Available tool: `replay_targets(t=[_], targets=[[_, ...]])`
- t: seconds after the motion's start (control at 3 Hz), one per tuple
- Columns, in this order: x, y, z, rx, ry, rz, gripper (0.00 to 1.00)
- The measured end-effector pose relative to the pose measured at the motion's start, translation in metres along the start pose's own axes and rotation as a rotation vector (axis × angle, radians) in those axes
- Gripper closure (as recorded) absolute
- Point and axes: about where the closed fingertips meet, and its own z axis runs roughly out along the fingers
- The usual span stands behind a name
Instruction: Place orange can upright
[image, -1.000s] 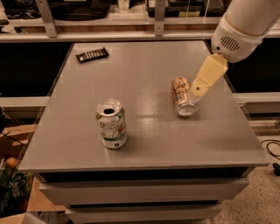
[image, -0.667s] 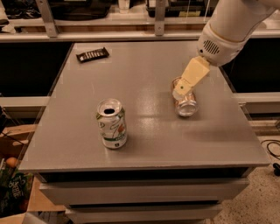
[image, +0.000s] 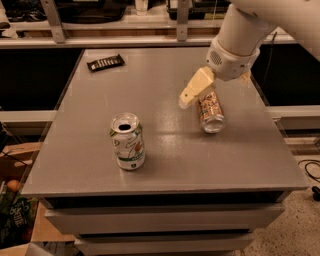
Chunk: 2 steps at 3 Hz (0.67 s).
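Grey tabletop (image: 170, 170) is what you are working over, and your orange can (image: 211, 112) lies on its side on the right half of it, about midway between the far and near edges and nearer the centre than the right edge. Its silver end faces the near edge and its tan body with pale markings runs back toward the far edge. Your gripper (image: 214, 91) hangs over the far end of that can, at the end of the white arm (image: 242, 35) that comes in from above the far right corner. Its jaws look apart: one cream finger (image: 196, 89) slants down just beside the can's left side with its tip well above the table, and only a sliver of the other shows on the right of the wrist. You cannot tell whether the finger touches the can, and nothing is clamped. A white-and-green can (image: 128, 142) stands upright left of centre, toward the near edge, well apart from the orange can, with its opened top showing. A dark flat packet (image: 105, 62) lies near the far left corner.
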Motion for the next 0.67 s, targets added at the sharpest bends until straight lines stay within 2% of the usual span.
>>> replay_targets(t=[0.67], targets=[[-0.017, 0.009, 0.032, 0.041, 0.026, 0.211, 0.00]])
